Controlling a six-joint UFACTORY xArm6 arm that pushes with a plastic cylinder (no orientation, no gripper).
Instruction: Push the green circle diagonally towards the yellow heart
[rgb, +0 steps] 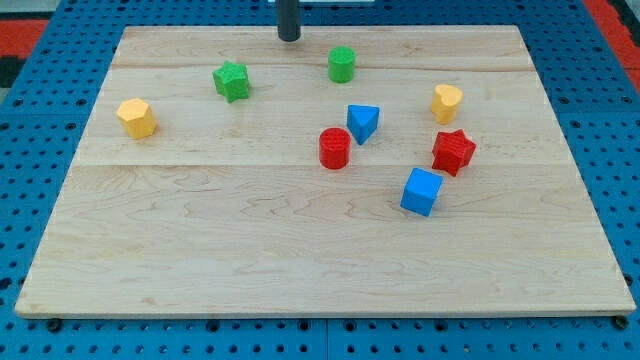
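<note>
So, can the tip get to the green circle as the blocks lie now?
Probably yes. My tip stands near the view's top edge, up and left of the green circle, with bare board between them. The green star lies further left, out of the way.

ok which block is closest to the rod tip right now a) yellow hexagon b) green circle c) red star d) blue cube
b: my tip sits at the view's top edge, and the green circle lies just to its lower right, apart from it and nearer than any other block.
</note>
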